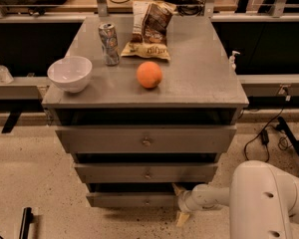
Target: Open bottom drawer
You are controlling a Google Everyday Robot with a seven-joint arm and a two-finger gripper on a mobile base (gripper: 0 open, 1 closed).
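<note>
Camera view: the bottom drawer (129,199) sits lowest beneath the grey worktop (199,78), just above the speckled floor (30,183). The gripper (180,203) is at that drawer's right end, low by the floor, with its fingers (182,218) spread apart, one high and one low. On the worktop stand a bowl (70,72), a can (108,44), an orange (149,74) and a snack bag (150,29).

No lettering legible on chip bag (150,31) or can (108,44); tool (180,203) at right end of bottom drawer (132,199)
</note>
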